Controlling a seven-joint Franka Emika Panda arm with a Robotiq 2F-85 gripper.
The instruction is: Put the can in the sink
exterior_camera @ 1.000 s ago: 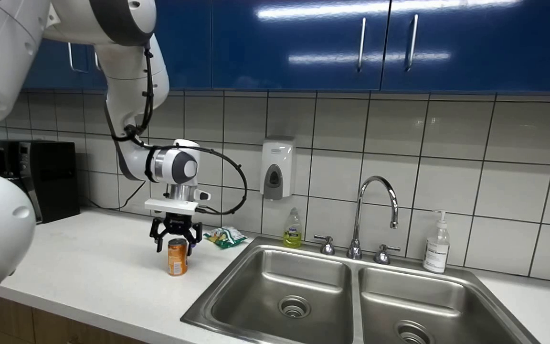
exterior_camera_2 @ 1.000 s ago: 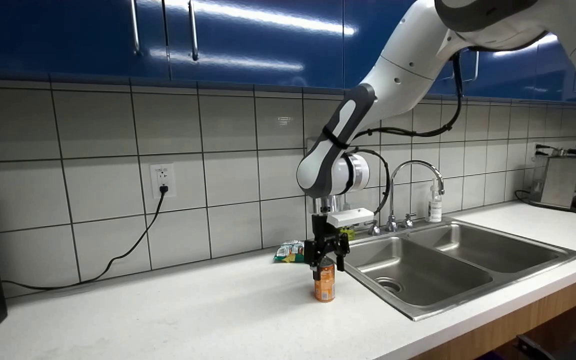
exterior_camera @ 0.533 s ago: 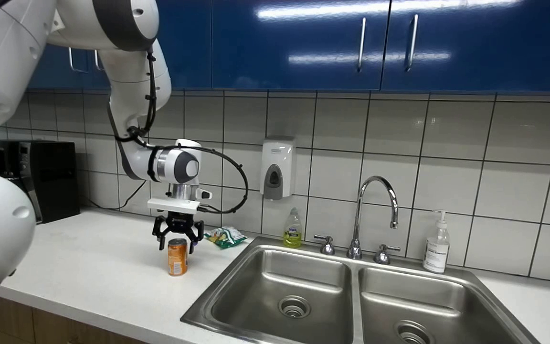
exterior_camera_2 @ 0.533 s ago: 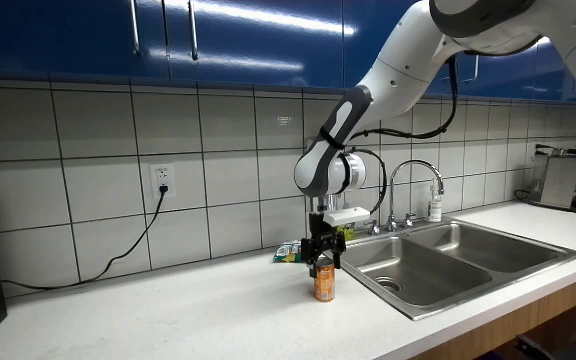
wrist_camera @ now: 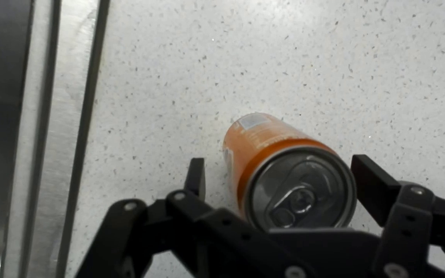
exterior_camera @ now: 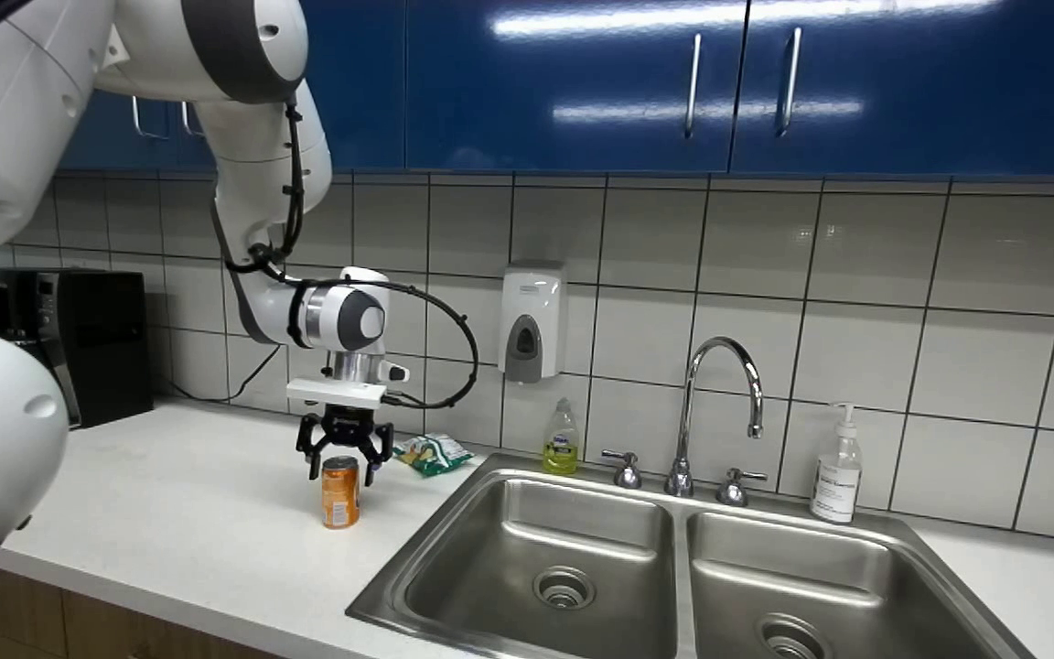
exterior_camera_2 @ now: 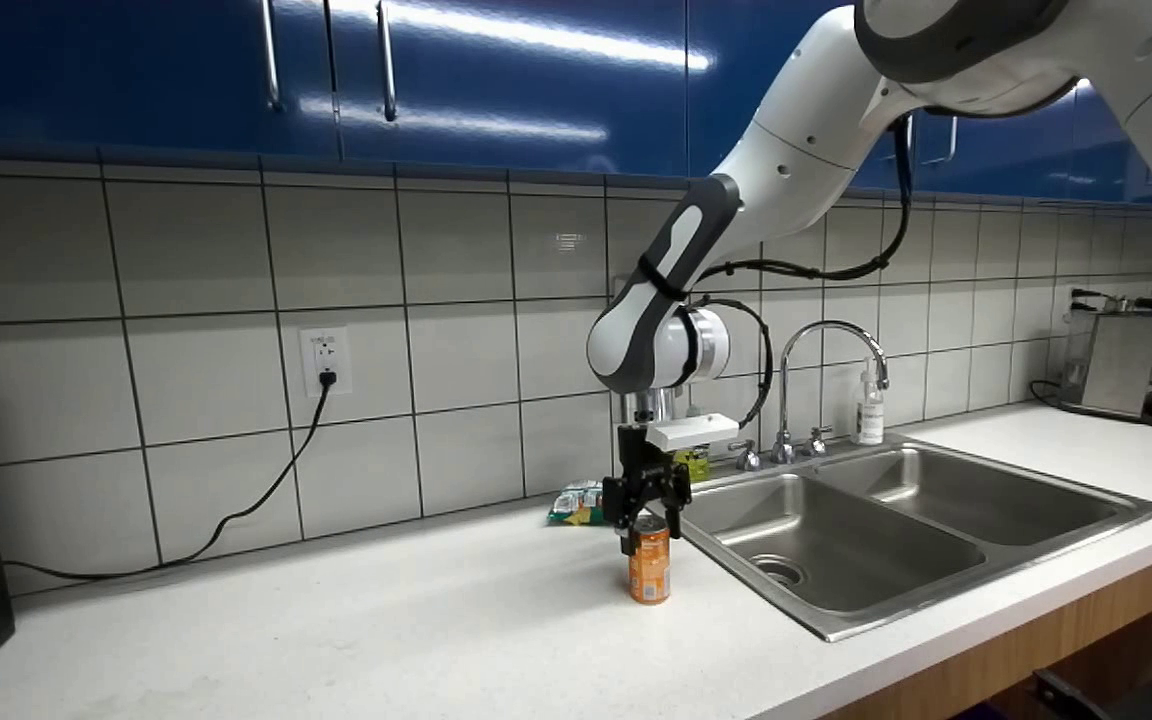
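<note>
See in both exterior views a small orange cylindrical drink can (exterior_camera: 340, 499) with a grey metal top, standing upright on the white speckled countertop (exterior_camera: 188, 513) near the double-basin stainless steel sink (exterior_camera: 422, 549). Find the black two-fingered gripper (exterior_camera: 342, 478) set wide at its upper end, with fingers (wrist_camera: 377, 189) to either side. Make out, in the wrist view, a clear gap between one fingertip and the can; cannot tell contact from near contact at the other. Note a crumpled green-and-white packet (exterior_camera: 434, 454) farther back and, at the sink's back edge, a clear bottle of yellow-green liquid (exterior_camera: 561, 448).
</note>
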